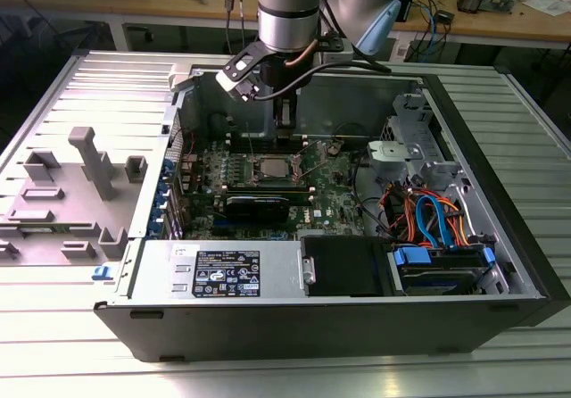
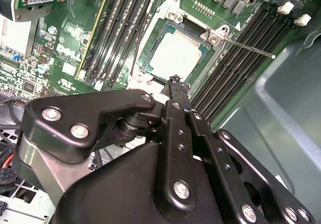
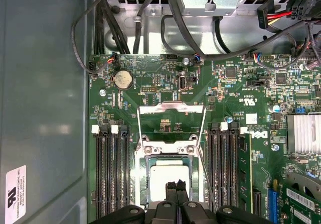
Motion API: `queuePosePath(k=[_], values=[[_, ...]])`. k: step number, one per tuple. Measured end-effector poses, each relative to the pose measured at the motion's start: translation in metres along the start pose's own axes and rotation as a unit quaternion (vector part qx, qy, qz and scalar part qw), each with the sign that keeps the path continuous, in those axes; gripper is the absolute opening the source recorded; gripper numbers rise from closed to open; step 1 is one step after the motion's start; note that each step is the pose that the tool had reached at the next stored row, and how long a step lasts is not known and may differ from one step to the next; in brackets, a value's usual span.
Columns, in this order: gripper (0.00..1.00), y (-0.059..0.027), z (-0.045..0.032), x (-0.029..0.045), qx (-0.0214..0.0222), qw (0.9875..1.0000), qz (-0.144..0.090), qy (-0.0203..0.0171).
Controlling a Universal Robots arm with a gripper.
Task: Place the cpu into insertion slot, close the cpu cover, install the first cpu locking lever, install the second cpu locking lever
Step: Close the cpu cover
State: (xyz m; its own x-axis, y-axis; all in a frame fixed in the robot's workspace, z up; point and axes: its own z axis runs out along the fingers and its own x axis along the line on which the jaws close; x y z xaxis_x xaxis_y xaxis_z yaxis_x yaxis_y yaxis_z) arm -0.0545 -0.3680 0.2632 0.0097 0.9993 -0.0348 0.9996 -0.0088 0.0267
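Claw [image 3: 176, 187] tips pinched together, gripping nothing, sits directly above the cpu [image 3: 159, 176], which lies flat in the insertion slot [image 3: 142, 180]. Just past them, the cpu cover [image 3: 171, 108] stands swung open.

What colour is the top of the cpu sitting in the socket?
The cpu has a pale silver-grey metal top, which shows best in the second wrist view.

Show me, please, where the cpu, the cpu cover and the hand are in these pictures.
cpu [image 3: 168, 173]: first wrist view, on its bare silver-grey top.
cpu cover [image 3: 171, 108]: first wrist view, on the frame's bar farthest from the socket.
hand [image 3: 176, 185]: first wrist view, midway between its fingertips.
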Motion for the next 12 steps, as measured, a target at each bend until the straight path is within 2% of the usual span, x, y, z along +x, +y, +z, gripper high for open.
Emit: queuePosePath(k=[12], values=[[0.11,0.0000,-0.0008,0.0000,0.0000,1.0000,0.000,0.0000]])
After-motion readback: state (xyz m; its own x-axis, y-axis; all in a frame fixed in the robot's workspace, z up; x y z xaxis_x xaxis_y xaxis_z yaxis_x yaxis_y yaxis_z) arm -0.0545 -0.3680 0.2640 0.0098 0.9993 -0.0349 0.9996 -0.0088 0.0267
